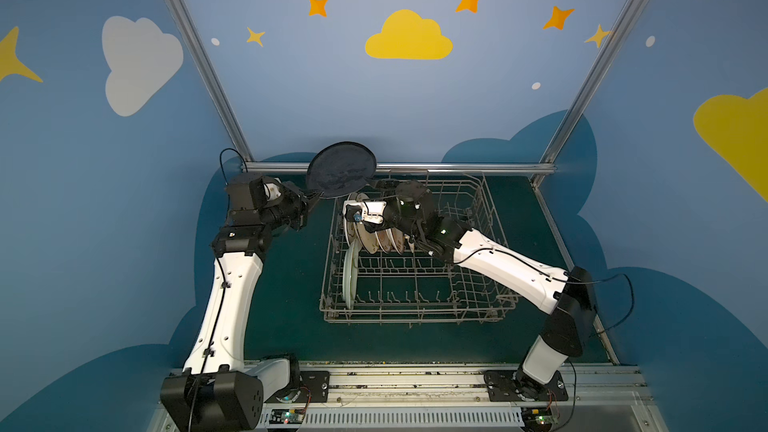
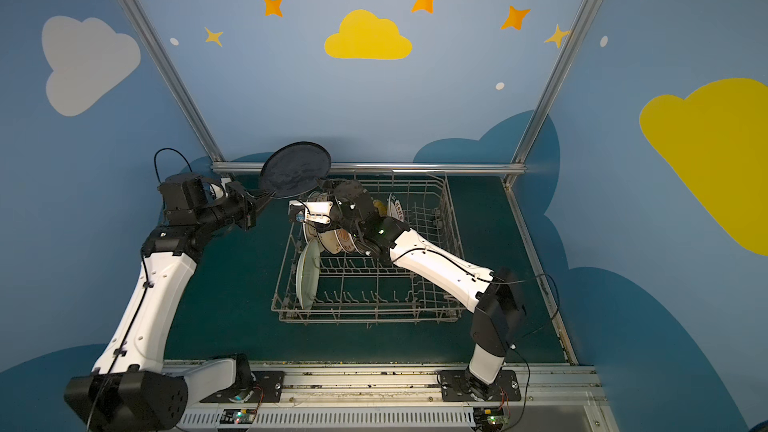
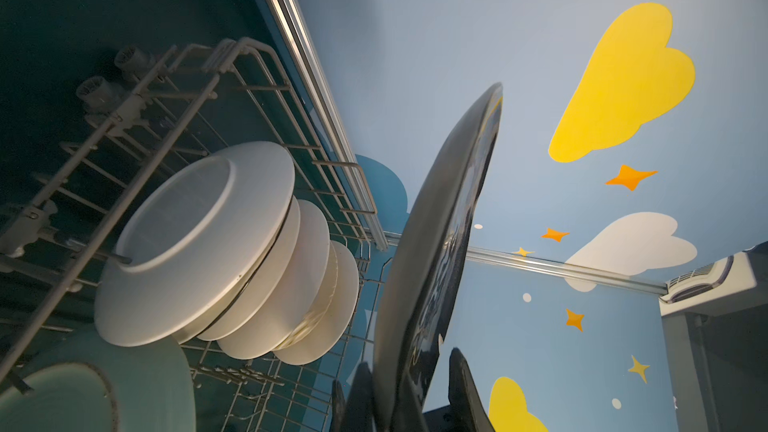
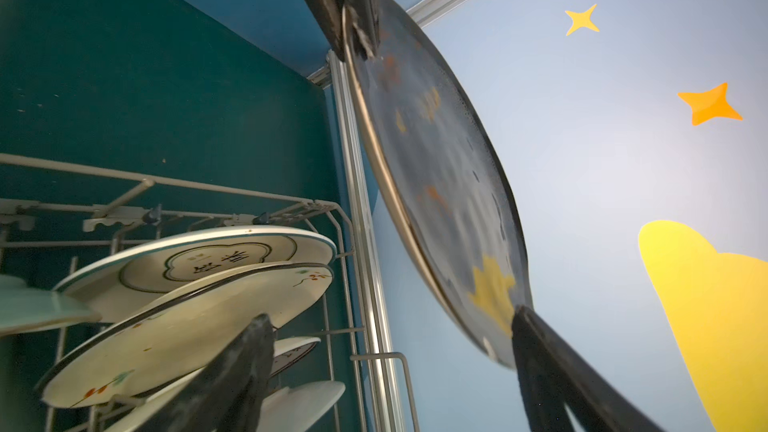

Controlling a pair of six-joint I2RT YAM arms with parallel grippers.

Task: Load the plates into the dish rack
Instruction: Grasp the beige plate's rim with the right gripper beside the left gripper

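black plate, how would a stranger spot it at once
Start at the grey wire dish rack. Above its far left corner the left gripper pinches the black plate by its rim. It alone is dark and held in the air; the pale plates stand in the rack.

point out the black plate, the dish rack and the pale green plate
black plate [image 1: 341, 170]: in a top view, middle of its dark face
dish rack [image 1: 415, 313]: in a top view, wires of its near wall
pale green plate [image 1: 350, 278]: in a top view, middle of its nearly edge-on face
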